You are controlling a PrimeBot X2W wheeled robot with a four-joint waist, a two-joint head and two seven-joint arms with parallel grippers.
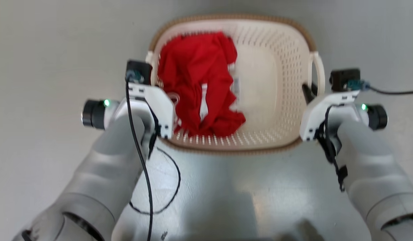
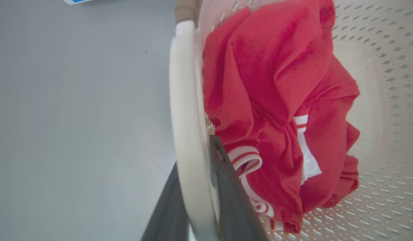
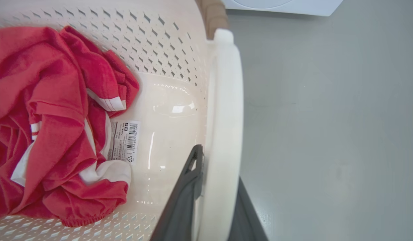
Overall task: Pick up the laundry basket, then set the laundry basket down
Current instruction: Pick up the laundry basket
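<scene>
Clamping handles of the laundry basket, left claw and right claw sit over grey floor.

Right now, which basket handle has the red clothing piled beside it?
The left handle; the red clothing crowds it, while the right handle borders bare basket floor.

We note the laundry basket: cream, perforated, brown woven rim, white loop handle each side; upright, mouth up, grey floor behind.
</scene>
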